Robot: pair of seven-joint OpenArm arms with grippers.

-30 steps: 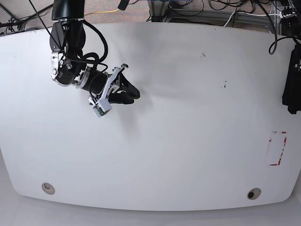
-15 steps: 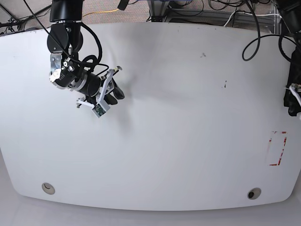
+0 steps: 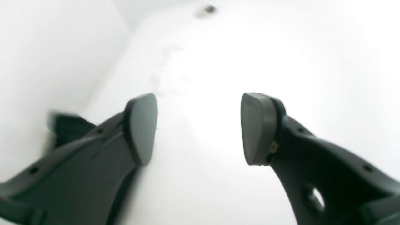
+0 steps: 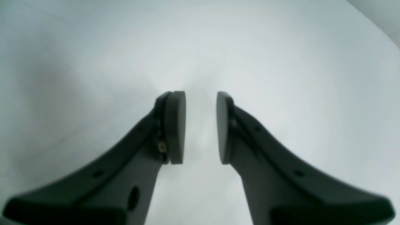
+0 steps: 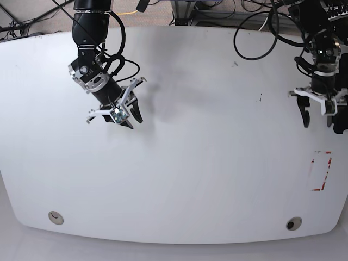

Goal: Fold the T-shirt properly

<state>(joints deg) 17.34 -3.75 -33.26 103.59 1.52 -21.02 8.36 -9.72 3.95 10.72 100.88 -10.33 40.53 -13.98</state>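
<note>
Only a strip of the black T-shirt (image 5: 343, 122) shows in the base view, at the table's far right edge; it appears as a blurred dark patch (image 3: 67, 125) in the left wrist view, behind one finger. My left gripper (image 5: 317, 120) hangs just beside it over the white table (image 5: 217, 163), jaws wide open (image 3: 200, 128) and empty. My right gripper (image 5: 133, 120) is far away, above the table's back left. Its jaws are open with a narrower gap (image 4: 200, 128), and only bare table shows between them.
A red-outlined rectangle (image 5: 319, 171) is marked on the table near the right front. Two round holes (image 5: 55, 217) (image 5: 293, 223) sit near the front edge. Cables (image 5: 261, 22) trail behind the table's back edge.
The left arm has come into the base view from the right and now hangs beside the T-shirt. The right gripper has swung from pointing right to pointing towards the front.
</note>
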